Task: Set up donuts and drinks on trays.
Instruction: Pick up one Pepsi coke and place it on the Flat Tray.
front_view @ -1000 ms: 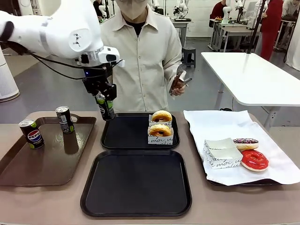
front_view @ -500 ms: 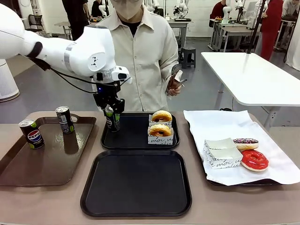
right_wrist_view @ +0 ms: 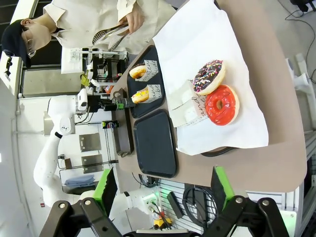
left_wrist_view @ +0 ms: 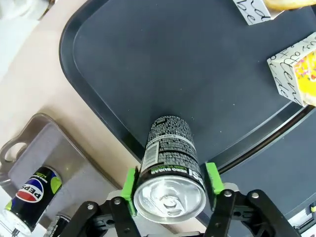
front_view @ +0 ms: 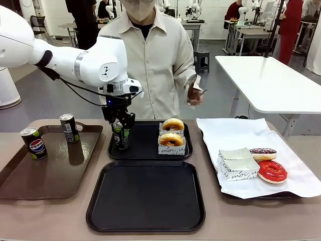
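**Green-marked can upright on the far black tray, left hand around it**

Front view: We see the left arm reach in over the bench (front_view: pixel 50 216). Its left hand (front_view: pixel 119 131) points down around a green-marked can (front_view: pixel 119 139), which stands upright at the left end of the far black tray (front_view: pixel 143 149). Two sleeved donuts (front_view: pixel 171 139) sit one behind the other on the same tray, right of its middle and apart from the can. The near black tray (front_view: pixel 145 196) lies just in front of it. At the left, a brown tray (front_view: pixel 50 175) holds two more cans (front_view: pixel 33 144), both upright. At the right, a paper-lined tray (front_view: pixel 225 133) carries a red-iced donut (front_view: pixel 272 171), a chocolate-iced donut (front_view: pixel 263 151) and white sleeves (front_view: pixel 235 163). Across the bench, a person holds tongs (front_view: pixel 193 90) at chest height.

Left wrist view: We look down along the fingers. The can's silver top sits between the two green pads (left_wrist_view: pixel 130 190), which lie close at its sides. We cannot tell whether they are pressing on it or just off it. The can's foot rests on the black tray, near a corner of the rim.

Right wrist view: The right hand (right_wrist_view: pixel 165 190) hangs high above the bench's end, its fingers wide apart with nothing between them. The bench appears sideways beyond, with the red-iced and chocolate-iced donuts nearest.
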You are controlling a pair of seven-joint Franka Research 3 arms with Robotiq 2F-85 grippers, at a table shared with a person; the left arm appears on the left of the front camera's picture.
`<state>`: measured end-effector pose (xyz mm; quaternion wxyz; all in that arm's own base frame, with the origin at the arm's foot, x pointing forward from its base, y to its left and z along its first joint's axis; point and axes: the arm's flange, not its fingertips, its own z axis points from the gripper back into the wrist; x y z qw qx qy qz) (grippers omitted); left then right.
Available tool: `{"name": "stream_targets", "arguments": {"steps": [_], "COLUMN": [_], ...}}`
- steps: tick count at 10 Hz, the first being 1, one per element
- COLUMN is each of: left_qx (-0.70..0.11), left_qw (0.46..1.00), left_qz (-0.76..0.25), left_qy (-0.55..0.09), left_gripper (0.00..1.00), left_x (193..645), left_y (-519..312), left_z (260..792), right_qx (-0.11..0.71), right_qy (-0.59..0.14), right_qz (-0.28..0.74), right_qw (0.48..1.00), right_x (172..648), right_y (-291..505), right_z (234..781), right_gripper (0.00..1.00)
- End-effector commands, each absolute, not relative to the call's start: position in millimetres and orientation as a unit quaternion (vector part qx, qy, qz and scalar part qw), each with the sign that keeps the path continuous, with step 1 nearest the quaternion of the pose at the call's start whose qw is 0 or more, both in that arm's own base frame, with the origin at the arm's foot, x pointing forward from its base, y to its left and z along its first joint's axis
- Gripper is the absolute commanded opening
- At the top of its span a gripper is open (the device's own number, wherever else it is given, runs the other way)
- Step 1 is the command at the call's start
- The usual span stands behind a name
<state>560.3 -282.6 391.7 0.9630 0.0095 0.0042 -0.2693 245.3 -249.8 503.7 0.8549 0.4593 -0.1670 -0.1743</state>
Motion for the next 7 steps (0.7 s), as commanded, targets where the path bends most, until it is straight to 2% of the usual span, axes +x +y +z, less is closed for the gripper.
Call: {"name": "stream_targets", "arguments": {"steps": [1,2,5,7], "left_qx": [0.016,0.011,0.001,-0.004], "left_qw": [0.962,0.960,0.957,0.953], "left_qz": [-0.272,-0.279,-0.287,-0.299], "left_qy": [-0.006,-0.017,-0.033,-0.044], "left_gripper": [0.89,1.00,1.00,1.00], "left_x": [553,542,500,454], "left_y": [-281,-277,-251,-224], "left_z": [410,421,446,459], "right_qx": [0.467,0.467,0.467,0.467], "right_qy": [-0.177,-0.177,-0.177,-0.177], "right_qz": [-0.167,-0.167,-0.167,-0.167], "right_qw": [0.850,0.850,0.850,0.850], "right_x": [245,245,245,245], "right_y": [-250,-250,-250,-250], "right_z": [504,504,504,504], "right_gripper": [1.00,1.00,1.00,1.00]}}
